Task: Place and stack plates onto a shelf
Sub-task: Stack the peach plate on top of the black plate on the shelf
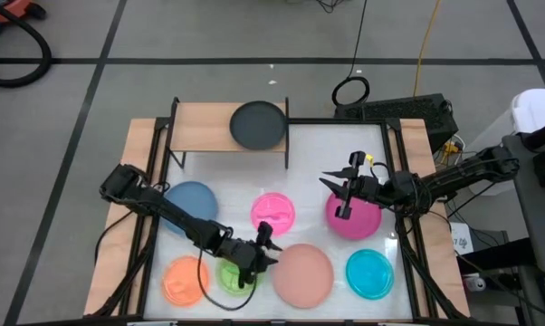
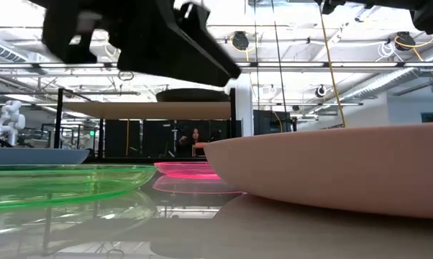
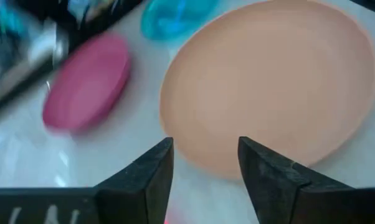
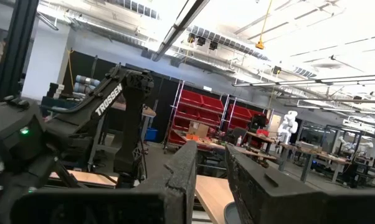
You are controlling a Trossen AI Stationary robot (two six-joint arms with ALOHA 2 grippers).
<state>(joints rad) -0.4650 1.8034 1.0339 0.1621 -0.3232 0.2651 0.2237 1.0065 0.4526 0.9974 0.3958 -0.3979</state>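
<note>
The wooden shelf (image 1: 205, 127) stands at the table's far left, and the grey plate (image 1: 257, 124) rests on its top board. On the white table lie the blue (image 1: 191, 199), pink (image 1: 272, 211), magenta (image 1: 354, 220), orange (image 1: 184, 279), green (image 1: 232, 274), salmon (image 1: 302, 274) and cyan (image 1: 370, 272) plates. My left gripper (image 1: 263, 243) hovers open just left of the salmon plate (image 3: 268, 81), its fingers pointing at the plate's near rim. My right gripper (image 1: 343, 183) is open and raised over the magenta plate's far edge; it points toward the shelf.
Wooden rails run along the table's left and right edges (image 1: 137, 181). The left arm stretches over the blue and green plates. In the low view the salmon plate (image 2: 331, 169) fills the right foreground, and the green plate (image 2: 58, 183) lies to its left. Cables lie beyond the table's far right.
</note>
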